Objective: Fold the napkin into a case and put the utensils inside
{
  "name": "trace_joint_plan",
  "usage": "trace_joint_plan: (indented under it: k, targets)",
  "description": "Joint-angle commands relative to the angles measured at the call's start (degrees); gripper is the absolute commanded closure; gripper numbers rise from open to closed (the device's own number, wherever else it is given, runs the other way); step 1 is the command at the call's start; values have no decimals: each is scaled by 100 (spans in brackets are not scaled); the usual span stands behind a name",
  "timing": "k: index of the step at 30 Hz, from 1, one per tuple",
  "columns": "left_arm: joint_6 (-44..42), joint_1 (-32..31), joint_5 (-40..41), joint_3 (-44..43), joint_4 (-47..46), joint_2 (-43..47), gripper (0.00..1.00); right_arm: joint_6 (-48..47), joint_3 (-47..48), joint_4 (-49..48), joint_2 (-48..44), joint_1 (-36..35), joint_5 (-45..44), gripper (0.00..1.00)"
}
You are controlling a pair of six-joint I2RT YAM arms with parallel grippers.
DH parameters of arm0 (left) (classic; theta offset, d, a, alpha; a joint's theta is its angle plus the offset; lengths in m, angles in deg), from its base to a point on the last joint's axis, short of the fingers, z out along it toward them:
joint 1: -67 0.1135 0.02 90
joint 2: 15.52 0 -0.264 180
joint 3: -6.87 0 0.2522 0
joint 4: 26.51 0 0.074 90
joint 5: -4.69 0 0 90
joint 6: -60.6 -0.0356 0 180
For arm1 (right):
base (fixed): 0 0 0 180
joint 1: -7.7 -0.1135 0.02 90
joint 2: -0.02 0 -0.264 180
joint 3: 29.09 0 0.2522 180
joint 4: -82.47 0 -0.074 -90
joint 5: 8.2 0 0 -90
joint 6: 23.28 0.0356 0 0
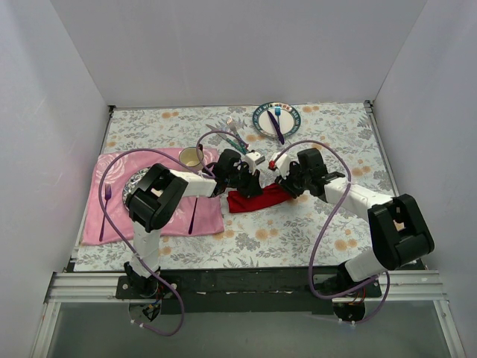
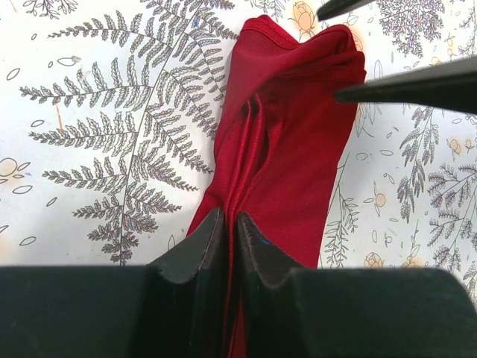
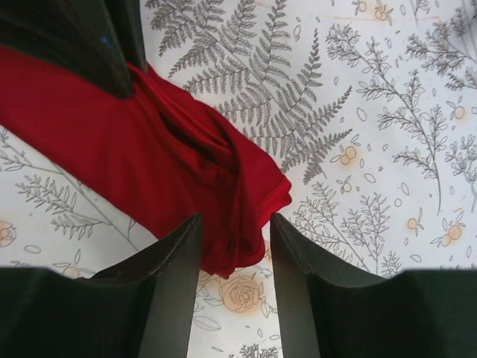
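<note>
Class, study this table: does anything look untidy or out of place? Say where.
The red napkin lies on the floral tablecloth bunched into a twisted, creased strip, not flat. The left tool pinches one end; the right tool stands open around the other.

Plain red napkin (image 2: 283, 149) on a white tablecloth (image 2: 97, 112) with grey ferns

- Bright, even overhead light fills my top view; shadows on the table (image 1: 328, 224) are faint and soft-edged.
- Wrist feeds: left claw (image 2: 230, 224) and right claw (image 3: 236, 224) loom dark, underexposed; napkin (image 2: 291, 164) folds hold deep shadow.
</note>
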Motion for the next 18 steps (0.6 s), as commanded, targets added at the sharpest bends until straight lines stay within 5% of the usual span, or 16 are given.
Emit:
trace_joint_plan:
  k: [1,11,17,18]
  targets:
    - [-130,10,-2,100,475,52,89,-317,-1,-861,171,-21,-160,53]
    - [-122,19,42,56,554,26,89,-440,-168,-1213,496,-47,-204,62]
    - [-104,54,51,38,615,8,90,-572,-422,-1284,400,-73,-265,86]
    - [-113,45,51,47,624,0,90,-625,-493,-1362,356,-108,-370,98]
